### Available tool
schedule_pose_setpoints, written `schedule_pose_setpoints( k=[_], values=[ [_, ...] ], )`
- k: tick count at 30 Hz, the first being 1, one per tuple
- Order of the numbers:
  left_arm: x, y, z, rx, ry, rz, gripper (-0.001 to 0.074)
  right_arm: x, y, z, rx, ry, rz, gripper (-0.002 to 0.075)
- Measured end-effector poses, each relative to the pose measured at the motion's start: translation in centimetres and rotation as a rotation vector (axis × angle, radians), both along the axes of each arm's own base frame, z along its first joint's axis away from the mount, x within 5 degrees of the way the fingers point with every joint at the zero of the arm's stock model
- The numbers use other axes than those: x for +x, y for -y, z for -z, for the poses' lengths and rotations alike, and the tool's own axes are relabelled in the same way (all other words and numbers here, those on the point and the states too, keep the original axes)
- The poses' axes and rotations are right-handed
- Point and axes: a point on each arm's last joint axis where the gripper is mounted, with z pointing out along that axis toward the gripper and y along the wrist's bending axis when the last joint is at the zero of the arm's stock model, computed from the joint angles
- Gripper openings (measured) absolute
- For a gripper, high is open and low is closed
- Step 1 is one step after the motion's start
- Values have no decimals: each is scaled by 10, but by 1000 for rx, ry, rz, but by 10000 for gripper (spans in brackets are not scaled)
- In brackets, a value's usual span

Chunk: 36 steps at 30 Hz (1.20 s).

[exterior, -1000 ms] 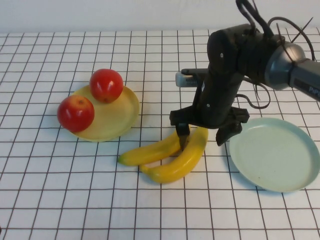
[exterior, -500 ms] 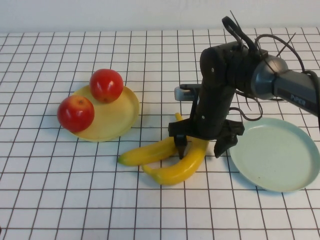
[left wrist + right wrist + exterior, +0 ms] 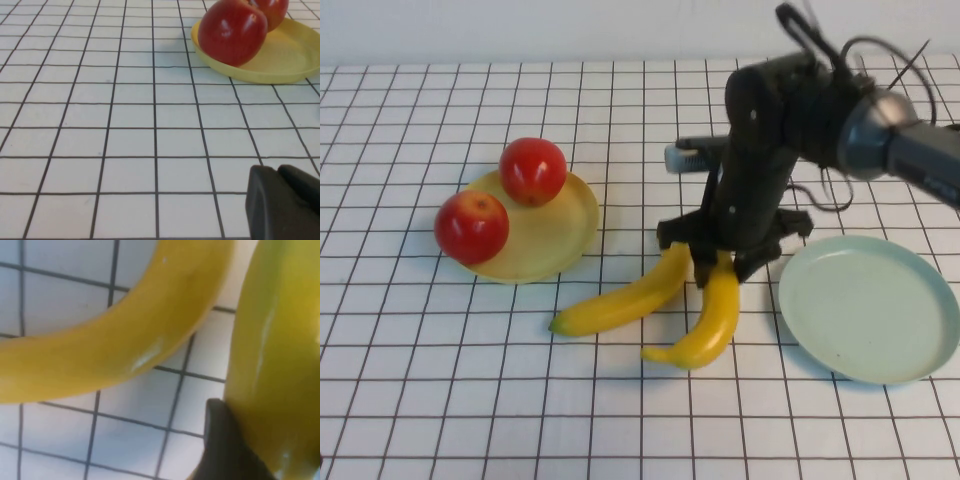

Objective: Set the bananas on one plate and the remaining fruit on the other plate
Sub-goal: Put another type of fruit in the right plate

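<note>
Two bananas lie at the table's middle. My right gripper is shut on the upper end of the right banana, which points toward the front edge. In the right wrist view one dark finger presses against that banana, with the other banana beside it. The left banana lies free on the cloth. Two red apples rest on the yellow plate. The mint-green plate at the right holds nothing. My left gripper is shut, held off the table's front left edge, away from the yellow plate.
A white cloth with a black grid covers the table. The right arm's dark body and cables rise over the back right. The nearer apple shows in the left wrist view.
My right gripper's jaws have closed on the right banana. That banana has swung away from the left one, its free end now pointing toward the front. The left gripper has not moved.
</note>
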Motion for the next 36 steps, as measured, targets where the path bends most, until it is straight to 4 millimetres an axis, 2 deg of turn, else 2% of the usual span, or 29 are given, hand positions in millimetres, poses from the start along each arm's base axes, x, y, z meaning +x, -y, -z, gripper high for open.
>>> schedule_pose_setpoints(
  k=[6,9,12,18,22,27,36],
  values=[
    [0,0,0,0,0,0,-4,-12,21,-70,-30,211,-49,319],
    [0,0,0,0,0,0,-4,-18,43,-86,-56,252,-41,319],
    [0,0,0,0,0,0,-4,-23,77,-84,-86,218,-24,335],
    [0,0,0,0,0,0,-4,-22,154,-59,-130,99,-61,433],
    [0,0,0,0,0,0,-4,-17,180,-56,-123,84,-63,448],
    [0,0,0,0,0,0,-4,-15,190,-53,-121,75,-51,450],
    [0,0,0,0,0,0,-4,-13,172,-56,76,54,-10,450]
  ],
)
